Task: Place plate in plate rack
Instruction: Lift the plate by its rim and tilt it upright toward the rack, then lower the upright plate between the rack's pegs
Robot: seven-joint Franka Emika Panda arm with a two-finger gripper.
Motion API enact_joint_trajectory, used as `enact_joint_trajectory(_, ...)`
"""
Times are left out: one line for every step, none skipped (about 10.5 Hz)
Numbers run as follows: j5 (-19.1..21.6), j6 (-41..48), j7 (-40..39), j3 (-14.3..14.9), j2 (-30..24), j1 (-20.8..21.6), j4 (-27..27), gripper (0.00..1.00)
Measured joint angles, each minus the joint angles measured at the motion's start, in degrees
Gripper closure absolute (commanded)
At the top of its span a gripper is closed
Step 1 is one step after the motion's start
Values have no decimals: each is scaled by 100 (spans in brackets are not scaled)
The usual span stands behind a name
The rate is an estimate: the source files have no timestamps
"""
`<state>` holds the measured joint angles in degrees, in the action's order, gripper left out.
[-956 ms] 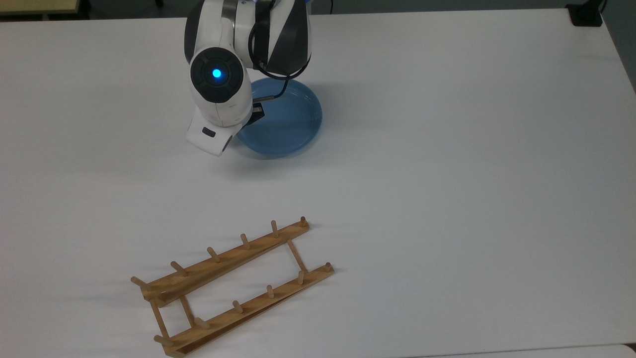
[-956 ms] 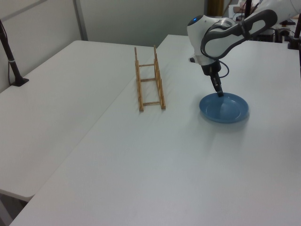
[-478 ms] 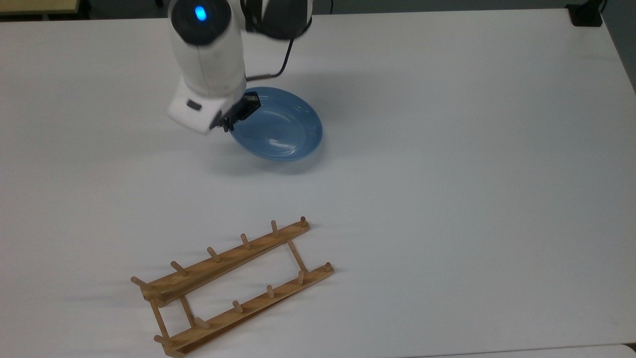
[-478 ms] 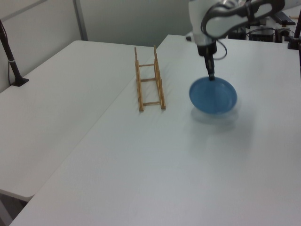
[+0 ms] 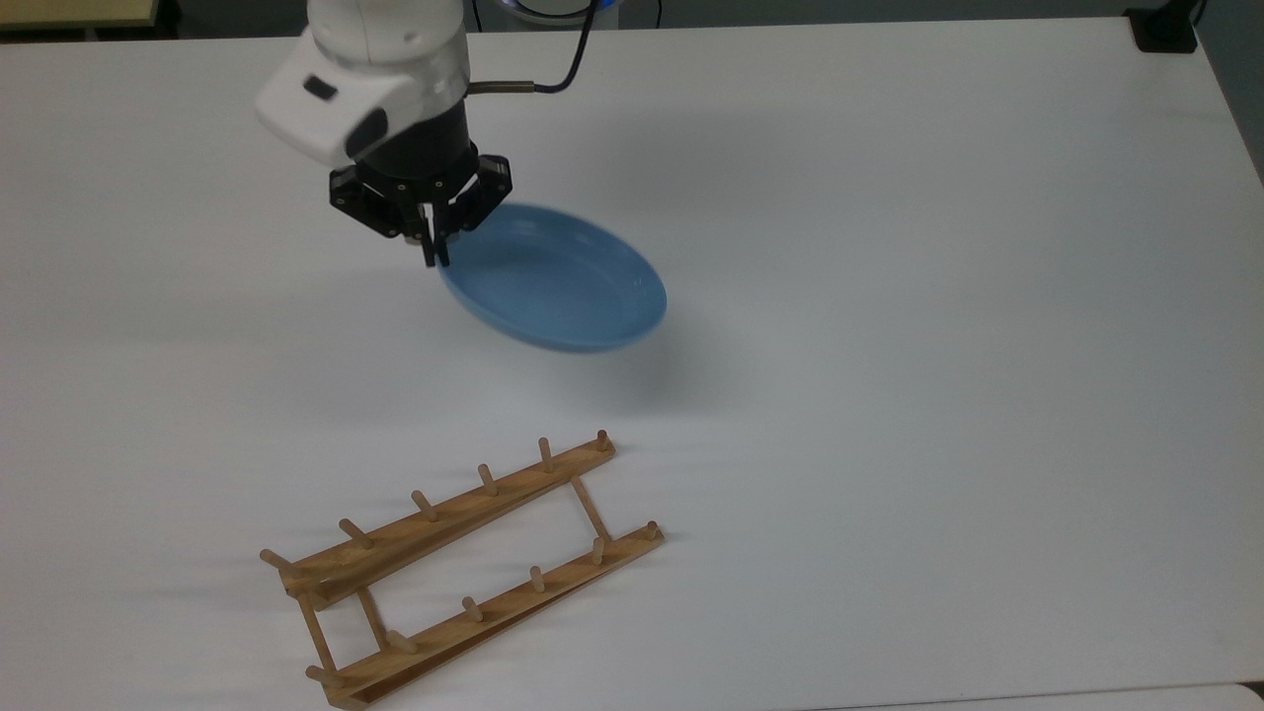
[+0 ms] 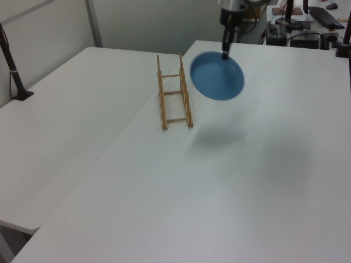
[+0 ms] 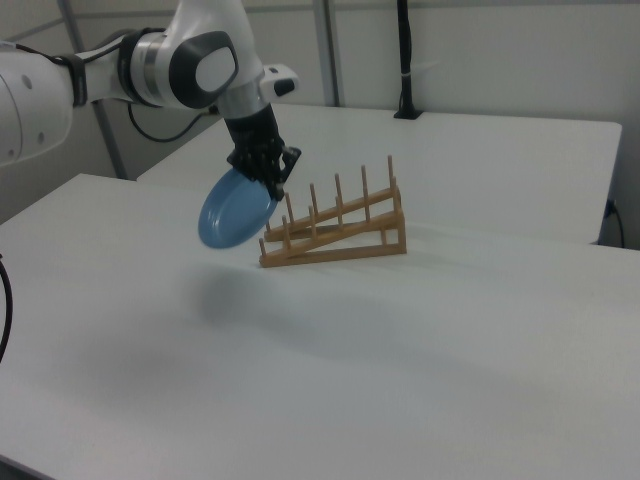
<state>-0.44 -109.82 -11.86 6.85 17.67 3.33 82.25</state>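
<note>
White tabletop (image 5: 889, 296) carried no readable writing or labels. Above it, the black two-finger end effector (image 5: 432, 259) was clenched on the rim of the round glossy light-blue plate (image 5: 553, 281), which hung tilted below it, off the surface. Well apart lay the light-brown wooden pegged plate rack (image 5: 459, 568), unloaded.

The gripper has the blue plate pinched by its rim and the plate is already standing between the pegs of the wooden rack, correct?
Not quite. The gripper does pinch the plate by its rim, but the plate hangs tilted in the air above the white table, apart from the plate rack, which holds nothing. The right view shows it best: the plate is lifted over its shadow, short of the plate rack.
</note>
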Motion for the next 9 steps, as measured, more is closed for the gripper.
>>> enact_joint_trajectory(-8,-411,416,-25,1,4,-44,100)
enact_joint_trajectory(-177,-1034,1011,-56,4,9,-52,100)
enact_joint_trajectory(-432,-1348,1494,-70,8,10,-52,100)
enact_joint_trajectory(-890,-1584,2168,-75,15,10,-52,100)
enact_joint_trajectory(-1414,-1675,2836,-83,21,13,-52,100)
enact_joint_trajectory(-2027,-1696,3566,-110,30,20,-52,100)
enact_joint_trajectory(-2591,-1697,4187,-189,45,25,-52,100)
enact_joint_trajectory(-3215,-1697,4829,-295,73,35,-41,100)
enact_joint_trajectory(-3740,-1697,5353,-359,116,57,-32,100)
